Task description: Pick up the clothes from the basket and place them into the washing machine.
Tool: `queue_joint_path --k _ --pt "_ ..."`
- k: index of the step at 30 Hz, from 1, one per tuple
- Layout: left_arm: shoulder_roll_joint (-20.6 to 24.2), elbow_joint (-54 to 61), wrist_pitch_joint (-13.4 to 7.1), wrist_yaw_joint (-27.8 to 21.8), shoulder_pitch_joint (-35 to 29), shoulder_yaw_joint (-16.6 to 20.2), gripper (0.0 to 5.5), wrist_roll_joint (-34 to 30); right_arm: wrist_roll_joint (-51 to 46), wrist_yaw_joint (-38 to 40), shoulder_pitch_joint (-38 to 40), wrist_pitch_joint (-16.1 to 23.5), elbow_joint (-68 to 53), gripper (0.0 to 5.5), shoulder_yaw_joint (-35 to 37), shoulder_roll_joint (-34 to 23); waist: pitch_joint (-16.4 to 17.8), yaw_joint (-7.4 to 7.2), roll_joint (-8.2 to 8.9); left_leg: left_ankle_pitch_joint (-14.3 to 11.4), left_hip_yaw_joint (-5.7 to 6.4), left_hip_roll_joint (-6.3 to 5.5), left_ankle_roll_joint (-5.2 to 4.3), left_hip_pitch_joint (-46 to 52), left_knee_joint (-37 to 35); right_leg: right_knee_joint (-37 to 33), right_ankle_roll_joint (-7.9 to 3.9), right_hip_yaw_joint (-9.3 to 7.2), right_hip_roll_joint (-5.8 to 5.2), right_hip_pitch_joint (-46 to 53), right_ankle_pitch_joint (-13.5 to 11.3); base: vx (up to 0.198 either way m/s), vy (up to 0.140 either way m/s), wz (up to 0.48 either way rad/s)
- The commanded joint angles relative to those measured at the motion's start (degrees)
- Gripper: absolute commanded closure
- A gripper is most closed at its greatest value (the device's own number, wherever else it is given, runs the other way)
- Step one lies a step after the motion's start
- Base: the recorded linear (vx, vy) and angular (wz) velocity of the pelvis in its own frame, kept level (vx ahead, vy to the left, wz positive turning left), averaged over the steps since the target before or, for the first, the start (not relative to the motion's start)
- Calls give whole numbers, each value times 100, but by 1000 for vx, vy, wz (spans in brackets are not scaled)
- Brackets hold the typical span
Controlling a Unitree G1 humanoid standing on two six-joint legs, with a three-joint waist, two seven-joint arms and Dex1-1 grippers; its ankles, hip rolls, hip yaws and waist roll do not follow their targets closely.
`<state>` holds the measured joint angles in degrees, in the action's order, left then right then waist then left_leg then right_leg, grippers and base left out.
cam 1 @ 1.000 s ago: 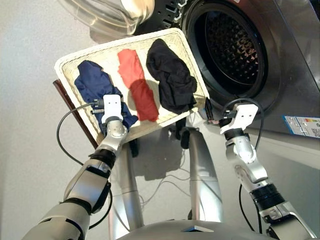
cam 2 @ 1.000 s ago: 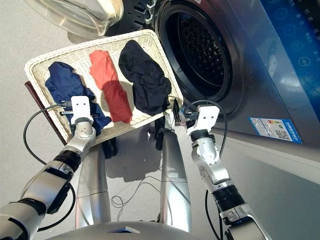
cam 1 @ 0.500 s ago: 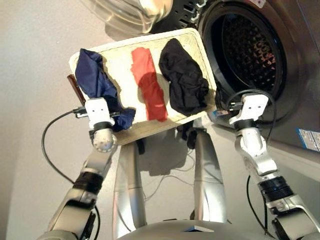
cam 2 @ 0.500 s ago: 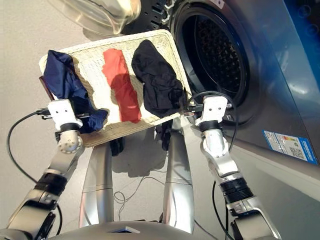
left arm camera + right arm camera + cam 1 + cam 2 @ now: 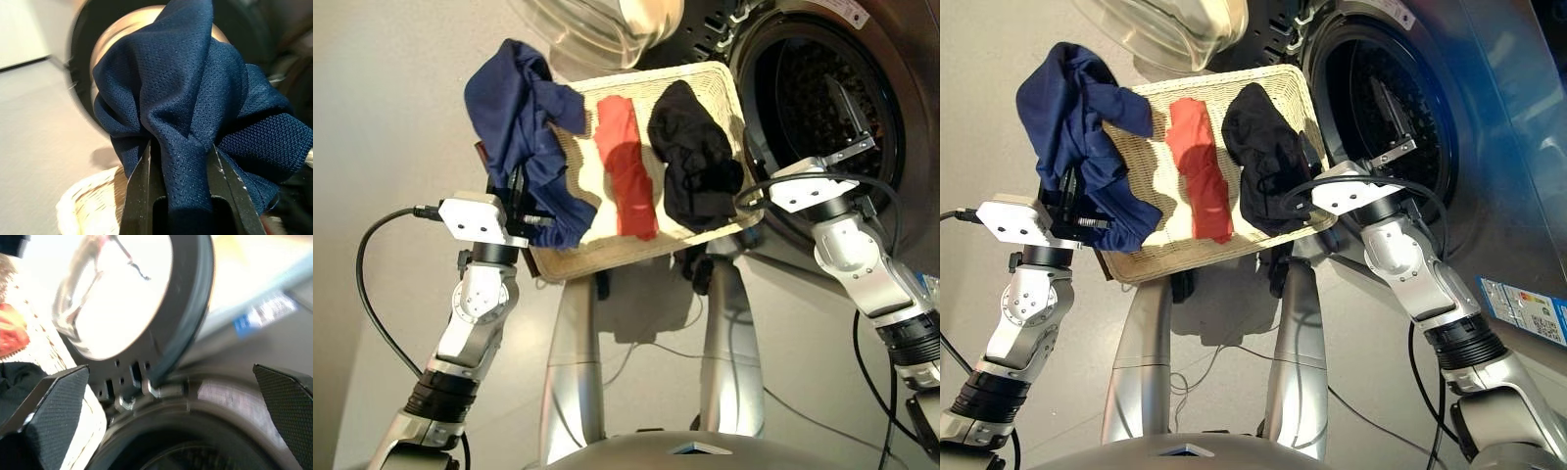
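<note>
**Navy garment partly lifted from the basket**

The left hand (image 5: 521, 201) has raised the navy garment (image 5: 524, 117), which a second ago lay flat at the left end of the basket (image 5: 607, 250). Now the cloth bunches above the hand, with one tail trailing down onto the wicker near the front rim. The left wrist view shows the black fingers (image 5: 146, 181) pinched narrow on a fold of the navy mesh, so the grip looks secure.

The red-orange garment (image 5: 628, 166) and the black garment (image 5: 695, 166) lie in the basket, side by side, untouched.

The right hand (image 5: 847, 152) has swung from beside the basket's corner up to the mouth of the washing machine (image 5: 822, 88); its wrist view shows the pads (image 5: 51, 411) spread wide with nothing between them.

So the first pick appears under way; the rest of the lift and the carry across to the drum remain, with two garments to follow
</note>
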<state>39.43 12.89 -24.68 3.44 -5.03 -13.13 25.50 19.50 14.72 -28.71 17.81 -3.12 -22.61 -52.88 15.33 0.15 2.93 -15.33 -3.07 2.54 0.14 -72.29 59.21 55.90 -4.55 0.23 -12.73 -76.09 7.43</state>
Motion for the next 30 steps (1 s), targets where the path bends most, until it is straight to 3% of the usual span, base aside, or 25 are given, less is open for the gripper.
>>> queue_joint_path --k 1,8,13,17,22,30 --pt "281 680 -434 -626 -118 -259 550 808 497 92 -591 151 -424 0 -480 -351 -278 -87 -116 27 286 80 114 -52 -136 -11 120 154 -25 398 295 0 0 0" --pt "1113 663 -121 -1446 -861 -1357 550 1902 1185 221 -1352 56 -357 0 -1281 -533 -306 -145 -162 44 265 122 99 -106 -76 41 115 201 -19 329 256 0 0 0" --pt "1348 618 218 -1932 -1420 -2194 550 2785 1424 129 -1879 17 -304 0 -1953 -499 -320 -189 -182 27 247 161 99 -126 -7 87 103 230 -17 296 246 0 0 0" --pt "1603 481 406 -2094 -2038 -2936 550 2909 1643 -57 -2557 -35 -166 0 -2702 -469 -330 -219 -188 26 238 178 80 -166 30 90 93 258 3 252 225 0 0 0" --pt "1770 494 499 -2100 -2482 -3358 550 2940 1759 -288 -3230 -3 -266 0 -3403 -554 -369 -255 -199 41 255 177 59 -207 40 80 89 273 1 206 223 0 0 0" --pt "1760 593 550 -1993 -2877 -3546 550 2955 1741 -532 -3666 -1 -398 0 -3813 -411 -442 -254 -198 79 254 176 37 -274 12 91 82 266 -9 158 222 0 0 0"
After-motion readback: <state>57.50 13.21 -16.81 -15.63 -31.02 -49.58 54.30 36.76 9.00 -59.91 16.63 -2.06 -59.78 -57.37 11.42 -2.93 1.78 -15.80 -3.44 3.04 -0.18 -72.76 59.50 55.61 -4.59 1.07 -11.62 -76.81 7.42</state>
